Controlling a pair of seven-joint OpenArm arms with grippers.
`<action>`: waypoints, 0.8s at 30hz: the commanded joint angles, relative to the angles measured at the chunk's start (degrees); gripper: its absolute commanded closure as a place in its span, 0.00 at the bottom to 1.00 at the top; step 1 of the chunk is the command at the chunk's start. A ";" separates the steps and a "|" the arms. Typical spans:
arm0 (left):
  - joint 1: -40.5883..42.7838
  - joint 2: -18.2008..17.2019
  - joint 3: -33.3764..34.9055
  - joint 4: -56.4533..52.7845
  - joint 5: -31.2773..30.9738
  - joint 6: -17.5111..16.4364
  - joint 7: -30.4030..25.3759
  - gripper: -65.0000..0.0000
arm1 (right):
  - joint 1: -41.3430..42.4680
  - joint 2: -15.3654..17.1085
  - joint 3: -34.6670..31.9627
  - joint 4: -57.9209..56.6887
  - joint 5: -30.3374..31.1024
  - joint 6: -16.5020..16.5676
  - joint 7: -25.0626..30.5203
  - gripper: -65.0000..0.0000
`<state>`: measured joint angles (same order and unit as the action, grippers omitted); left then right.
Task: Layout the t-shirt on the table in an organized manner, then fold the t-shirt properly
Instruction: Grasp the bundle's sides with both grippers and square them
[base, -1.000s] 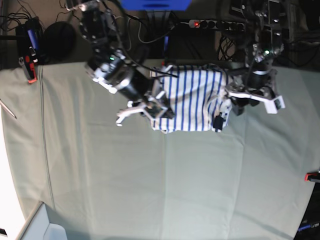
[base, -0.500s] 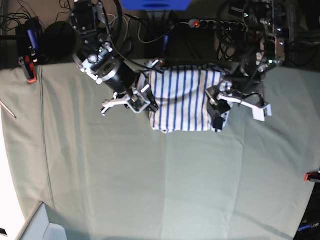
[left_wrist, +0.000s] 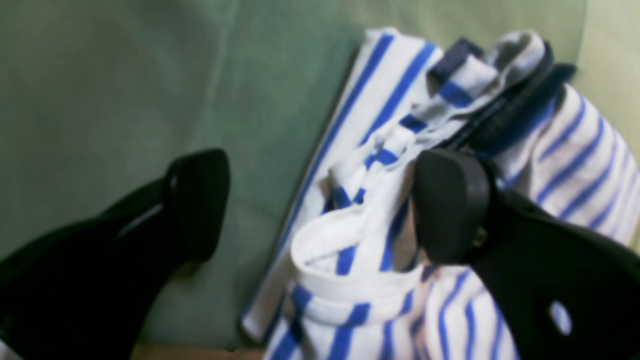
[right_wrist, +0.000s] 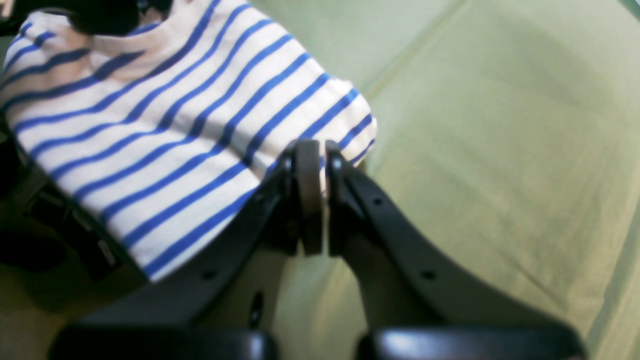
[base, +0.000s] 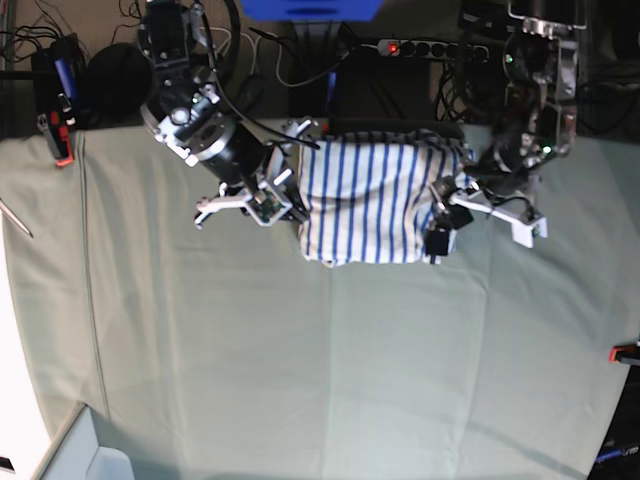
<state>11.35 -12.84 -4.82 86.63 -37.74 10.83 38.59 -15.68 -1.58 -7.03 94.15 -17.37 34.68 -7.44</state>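
The t-shirt (base: 370, 200) lies folded into a compact rectangle near the far edge of your surface (base: 300, 370), at about 12 o'clock in the base view, its blue stripes running toward and away from you there.

Start with your left gripper (left_wrist: 320, 205): its jaws stand wide apart and hold nothing. In the left wrist view one finger (left_wrist: 197, 200) hangs over bare green cloth at 9 o'clock, and the other (left_wrist: 450, 205) sits over the bunched fabric at 3 o'clock; whether it touches the cloth you cannot tell, as the view is blurred. Between and beyond them you see a rumpled fold of white hem and a dark strip of collar or tag toward 1 o'clock. In the base view this gripper sits at the shirt's 3 o'clock edge.

Your right gripper (right_wrist: 315, 195) has its jaws pressed together, with no cloth visible between the pads. In the right wrist view its tips sit right at the shirt's near corner, the striped panel spreading away toward 10 o'clock and plain surface toward 2 o'clock. In the base view it lies at the shirt's 9 o'clock edge.

Further out, a red clamp (base: 62, 140) grips the surface edge at 10 o'clock, and a power strip (base: 420, 47) lies behind the surface at 12 o'clock.
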 joint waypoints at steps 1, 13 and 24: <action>-0.67 -0.30 1.17 0.45 -0.55 -0.15 0.05 0.14 | 0.34 -0.13 -0.14 1.19 0.97 0.09 1.51 1.00; -1.73 -0.30 3.02 -2.89 -0.46 -0.15 -0.13 0.48 | 0.34 -0.13 -0.14 1.19 0.88 0.09 1.51 1.00; -2.34 -0.39 2.93 -5.36 0.07 -0.15 -5.58 1.00 | 0.87 -0.04 2.32 1.28 0.79 0.09 1.51 1.00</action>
<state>9.58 -12.67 -1.63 81.06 -38.72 10.00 33.26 -15.25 -1.58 -4.49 94.19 -17.39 34.68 -7.46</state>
